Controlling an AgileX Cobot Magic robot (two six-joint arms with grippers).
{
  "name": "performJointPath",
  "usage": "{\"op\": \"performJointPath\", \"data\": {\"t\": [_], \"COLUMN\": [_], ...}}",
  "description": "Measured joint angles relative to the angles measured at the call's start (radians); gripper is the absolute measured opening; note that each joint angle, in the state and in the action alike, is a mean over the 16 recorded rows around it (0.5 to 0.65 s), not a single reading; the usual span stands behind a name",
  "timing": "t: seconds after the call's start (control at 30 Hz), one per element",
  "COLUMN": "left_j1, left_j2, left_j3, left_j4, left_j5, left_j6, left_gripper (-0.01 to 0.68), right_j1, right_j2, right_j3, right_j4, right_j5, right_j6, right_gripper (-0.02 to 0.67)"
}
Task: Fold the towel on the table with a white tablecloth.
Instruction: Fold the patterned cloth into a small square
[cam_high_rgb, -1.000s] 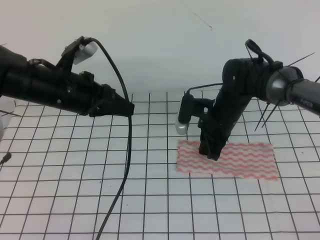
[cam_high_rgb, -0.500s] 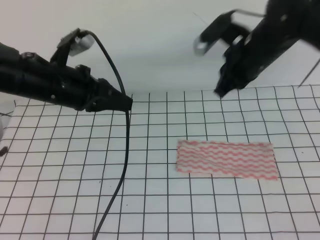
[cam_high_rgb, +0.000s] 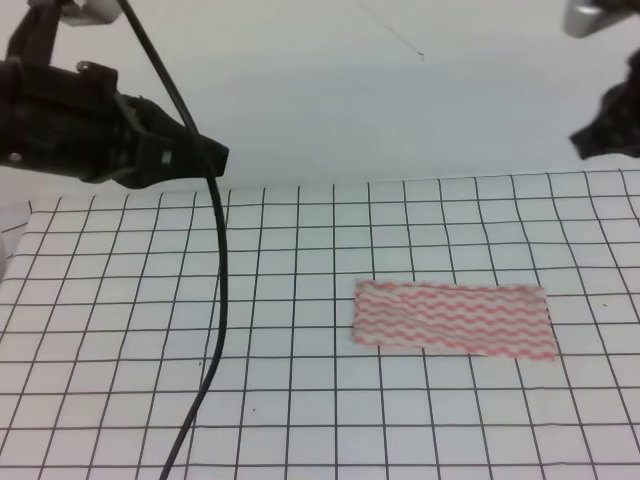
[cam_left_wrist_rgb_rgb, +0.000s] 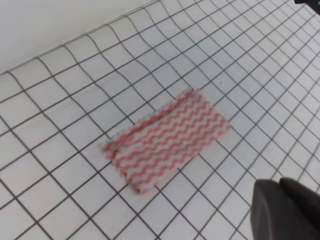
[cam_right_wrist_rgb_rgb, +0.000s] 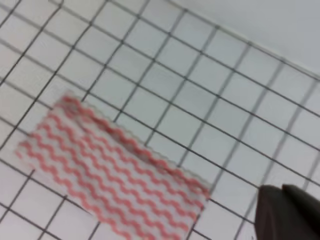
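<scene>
The towel (cam_high_rgb: 450, 318), pink-red and white wavy stripes, lies flat as a long folded rectangle on the white tablecloth (cam_high_rgb: 300, 400) covering the table, right of centre. It also shows in the left wrist view as towel (cam_left_wrist_rgb_rgb: 167, 140) and in the right wrist view as towel (cam_right_wrist_rgb_rgb: 112, 170). My left gripper (cam_high_rgb: 220, 158) hangs high at the upper left, shut and holding nothing, far from the towel. My right gripper (cam_high_rgb: 584, 140) is raised at the top right edge, above and behind the towel, blurred. Its dark fingers (cam_right_wrist_rgb_rgb: 285, 210) appear pressed together, empty.
A black cable (cam_high_rgb: 215, 300) hangs from the left arm down across the grid cloth to the front edge. A plain white wall (cam_high_rgb: 400, 90) rises behind the table's far edge.
The right gripper has lifted off the towel's left part and swung up to the top right. The left arm has risen and pulled back to the left. The towel lies still.
</scene>
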Motion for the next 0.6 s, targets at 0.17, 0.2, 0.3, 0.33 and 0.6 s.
{"op": "performJointPath", "data": {"t": [0.17, 0.2, 0.3, 0.33, 0.6], "left_j1": [0.000, 0.000, 0.000, 0.000, 0.000], "left_j2": [-0.070, -0.084, -0.128, -0.144, -0.306], "left_j3": [0.000, 0.001, 0.010, 0.015, 0.130], "left_j4": [0.046, 0.059, 0.100, 0.114, 0.225], "left_j5": [0.014, 0.016, 0.012, 0.010, -0.105], "left_j6": [-0.037, -0.045, -0.069, -0.076, -0.117], "left_gripper": [-0.001, -0.001, -0.001, -0.001, -0.001], "right_j1": [-0.034, -0.038, -0.047, -0.049, -0.050], "right_j2": [-0.150, -0.176, -0.238, -0.254, -0.305], "right_j3": [0.223, 0.266, 0.390, 0.429, 0.647], "right_j4": [0.084, 0.108, 0.201, 0.239, 0.581], "right_j5": [-0.138, -0.168, -0.254, -0.280, -0.418], "right_j6": [0.014, 0.013, 0.000, -0.009, -0.175], "right_gripper": [-0.001, -0.001, -0.001, -0.001, -0.001]}}
